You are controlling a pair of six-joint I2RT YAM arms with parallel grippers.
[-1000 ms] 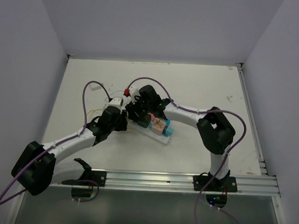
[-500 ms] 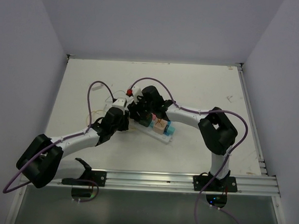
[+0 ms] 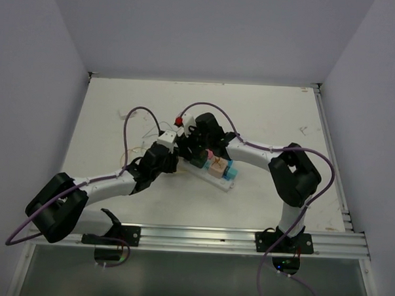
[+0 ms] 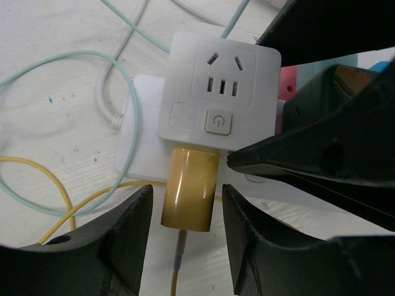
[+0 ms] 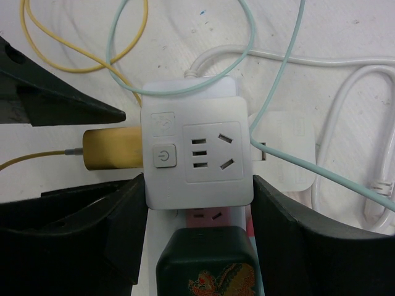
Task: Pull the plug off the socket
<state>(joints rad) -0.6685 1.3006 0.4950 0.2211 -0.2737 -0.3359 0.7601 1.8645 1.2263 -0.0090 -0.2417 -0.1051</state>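
- Up close, we see the yellow plug (image 4: 189,185) lying between the fingers of the left gripper (image 4: 185,200). A thin gap shows on each side, so those jaws are narrowly open and hold nothing.
- It sticks sideways out of a white cube adapter (image 5: 197,151), and its yellow cord (image 4: 175,280) trails off behind it.
- Our right gripper (image 5: 199,185) is clamped on the cube's two sides.
- That cube sits on the power strip (image 3: 226,184), just beside a dark green block (image 5: 207,262).
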